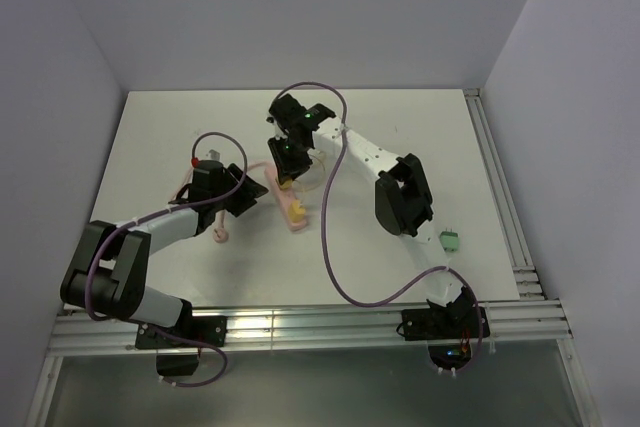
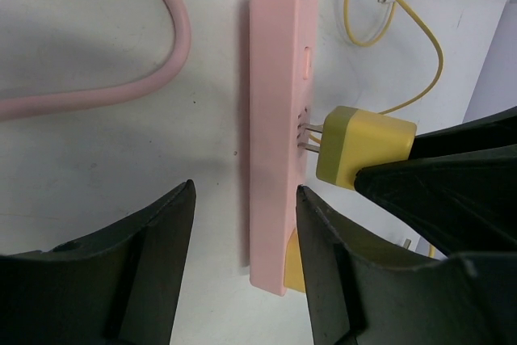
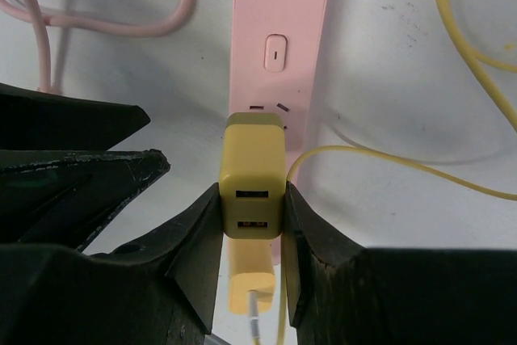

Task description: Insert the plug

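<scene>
Yellow plug (image 3: 253, 163) in right tool (image 3: 252, 209), prongs (image 2: 311, 136) touching pink power strip (image 3: 279, 14)

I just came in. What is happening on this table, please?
The right claw is shut on a yellow plug and presses it toward the pink power strip. The prongs have reached the socket but are partly visible, so the plug is not fully in. The left claw stands open beside the strip, not yet around it. A second yellow plug already sits in the strip.
</scene>
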Controlling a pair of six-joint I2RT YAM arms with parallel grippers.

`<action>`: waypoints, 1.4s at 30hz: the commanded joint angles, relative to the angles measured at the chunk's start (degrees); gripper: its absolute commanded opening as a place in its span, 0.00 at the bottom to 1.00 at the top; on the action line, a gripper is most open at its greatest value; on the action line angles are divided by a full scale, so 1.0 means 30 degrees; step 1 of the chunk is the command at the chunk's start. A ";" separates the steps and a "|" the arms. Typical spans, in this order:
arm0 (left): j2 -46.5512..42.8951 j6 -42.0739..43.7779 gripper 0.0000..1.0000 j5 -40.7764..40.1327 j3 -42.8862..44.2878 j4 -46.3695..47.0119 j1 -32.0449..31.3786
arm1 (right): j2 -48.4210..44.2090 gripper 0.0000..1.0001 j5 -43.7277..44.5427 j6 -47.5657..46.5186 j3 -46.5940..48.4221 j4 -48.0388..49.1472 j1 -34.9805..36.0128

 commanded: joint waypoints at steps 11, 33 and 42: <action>0.0449 0.0545 0.55 0.0044 0.0606 0.0900 0.0084 | 0.1190 0.00 -0.1378 0.0536 0.0700 0.0167 -0.0188; 0.3700 0.0282 0.08 0.1802 -0.0214 0.4269 0.0025 | 0.2009 0.00 0.1899 0.1943 0.2134 -0.1033 0.0601; 0.4638 -0.0186 0.01 0.2212 -0.0184 0.5410 -0.0179 | 0.3271 0.00 0.4859 0.2235 0.3514 -0.2441 0.1861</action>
